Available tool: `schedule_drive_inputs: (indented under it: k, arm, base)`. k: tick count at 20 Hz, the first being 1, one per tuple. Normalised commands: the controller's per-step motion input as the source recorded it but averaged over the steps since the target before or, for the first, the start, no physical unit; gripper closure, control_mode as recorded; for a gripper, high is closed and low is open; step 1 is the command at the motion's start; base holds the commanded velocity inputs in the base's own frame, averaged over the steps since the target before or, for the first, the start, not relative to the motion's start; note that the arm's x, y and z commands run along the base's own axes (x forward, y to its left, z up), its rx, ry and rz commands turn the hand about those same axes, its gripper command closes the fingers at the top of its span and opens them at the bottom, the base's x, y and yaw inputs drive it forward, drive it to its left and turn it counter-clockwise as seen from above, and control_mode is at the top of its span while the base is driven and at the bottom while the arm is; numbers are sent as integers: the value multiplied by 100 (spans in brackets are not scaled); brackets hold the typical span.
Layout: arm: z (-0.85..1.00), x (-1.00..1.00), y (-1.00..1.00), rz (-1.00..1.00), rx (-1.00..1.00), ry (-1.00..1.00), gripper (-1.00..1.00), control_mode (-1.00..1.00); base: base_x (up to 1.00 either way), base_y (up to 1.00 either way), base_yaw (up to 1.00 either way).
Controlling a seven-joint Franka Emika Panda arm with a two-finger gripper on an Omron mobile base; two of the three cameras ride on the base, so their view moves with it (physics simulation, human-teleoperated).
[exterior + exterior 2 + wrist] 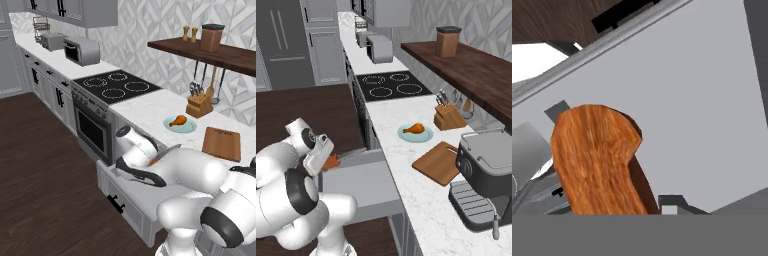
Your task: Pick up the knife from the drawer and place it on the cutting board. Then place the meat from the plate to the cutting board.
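The knife [597, 160], with an orange-brown wooden handle, sits between my gripper's [614, 156] two dark fingertips, which press on opposite sides of the handle. Its grey blade [169, 151] slants over the pulled-out grey drawer [125, 200]. From the right, the gripper [326, 159] hangs at the drawer's [361, 185] far end with the knife [343, 157] sticking out of it. The reddish cutting board [221, 143] [440, 162] lies bare on the counter. Beside it the meat [178, 120] [415, 128] rests on the pale blue-green plate [188, 127] [427, 135].
A wooden knife block [199, 106] [448, 117] stands behind the plate under a dark shelf [466, 65]. The black cooktop [117, 85] lies left of the plate. A coffee machine [486, 165] stands right of the board. The drawer's black handle [116, 203] juts toward the floor.
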Motion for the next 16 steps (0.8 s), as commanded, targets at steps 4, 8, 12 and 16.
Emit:
schedule_drive_inputs:
  k: [4,8,12,16]
  arm:
    - [71,0,-45,12,-9,9,100,-100]
    - [37,0,-80,17,-1,13,100,-100]
    - [21,0,-90,18,0,14,100,-100]
    - [18,3,-97,18,0,13,100,-100]
  base:
    - [0,0,0]
    - [0,0,0]
    - [0,0,0]
    - [0,0,0]
